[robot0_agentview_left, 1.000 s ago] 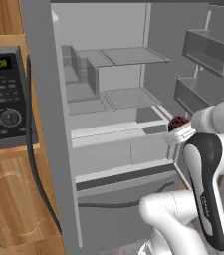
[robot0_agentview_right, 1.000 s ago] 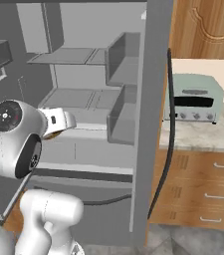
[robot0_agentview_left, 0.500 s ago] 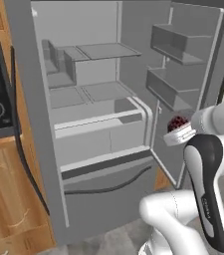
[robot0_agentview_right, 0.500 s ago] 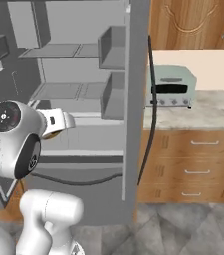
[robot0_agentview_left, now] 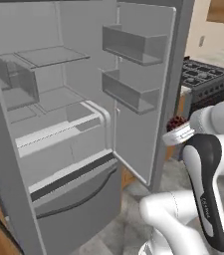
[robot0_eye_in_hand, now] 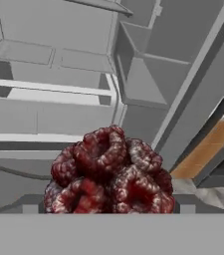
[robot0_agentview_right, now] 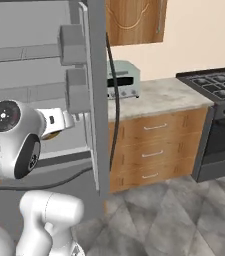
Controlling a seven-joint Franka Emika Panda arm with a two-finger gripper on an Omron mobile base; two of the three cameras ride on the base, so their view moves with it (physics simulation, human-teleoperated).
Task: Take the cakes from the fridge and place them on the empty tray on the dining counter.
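Dark brown-red round cake sits in the gripper, jaws spread wide around it, carried clear of the fridge, just outside its open door. The grey shelves look bare from here. Blue tray and dining counter still to reach; white cherry slice's whereabouts unclear.

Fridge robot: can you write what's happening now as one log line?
gripper: shut on dark round cake | fridge: doors open | cake outside fridge

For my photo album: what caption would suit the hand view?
A dark red round cake held up close before the open grey fridge with its bare shelves.
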